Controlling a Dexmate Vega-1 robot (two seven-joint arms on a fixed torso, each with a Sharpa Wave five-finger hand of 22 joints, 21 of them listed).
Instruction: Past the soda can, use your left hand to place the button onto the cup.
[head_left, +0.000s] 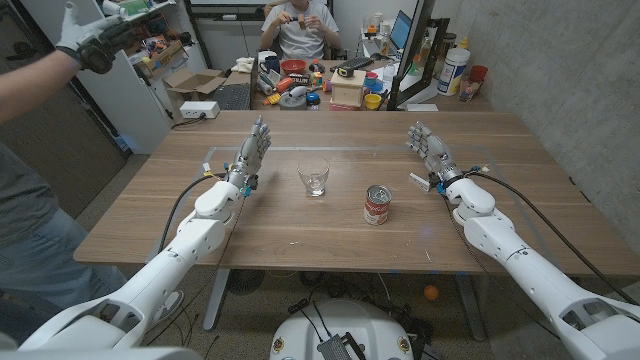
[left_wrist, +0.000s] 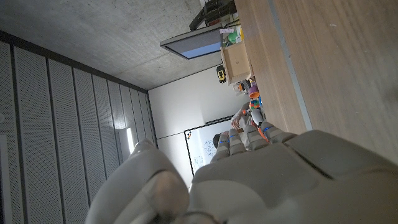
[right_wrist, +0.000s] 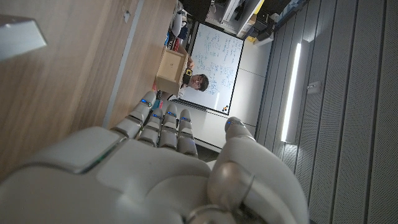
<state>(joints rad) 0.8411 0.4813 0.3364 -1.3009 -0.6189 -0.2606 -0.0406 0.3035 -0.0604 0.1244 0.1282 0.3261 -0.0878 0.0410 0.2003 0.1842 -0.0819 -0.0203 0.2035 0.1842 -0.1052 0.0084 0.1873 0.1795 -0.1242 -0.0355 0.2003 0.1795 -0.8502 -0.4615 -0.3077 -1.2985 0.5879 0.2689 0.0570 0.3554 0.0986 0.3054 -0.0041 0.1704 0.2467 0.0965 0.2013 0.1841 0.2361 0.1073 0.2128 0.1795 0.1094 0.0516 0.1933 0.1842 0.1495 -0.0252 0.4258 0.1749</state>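
Note:
A clear glass cup (head_left: 314, 179) stands upright near the middle of the wooden table (head_left: 330, 240). To its right and slightly nearer to me stands a soda can (head_left: 377, 204) with a red-and-white label. My left hand (head_left: 250, 152) is left of the cup, fingers straight and reaching toward the far edge, with nothing in it. My right hand (head_left: 428, 147) is right of the can in the same pose and also holds nothing. The left wrist view looks over the back of my left hand (left_wrist: 280, 180), and the right wrist view over my right hand (right_wrist: 155, 168).
A person's gloved hand (head_left: 92, 40) is raised at the far left. Another person (head_left: 300, 28) sits behind the table at a cluttered bench (head_left: 330, 85) of boxes and small items. A small white tag (head_left: 418, 181) lies by my right wrist.

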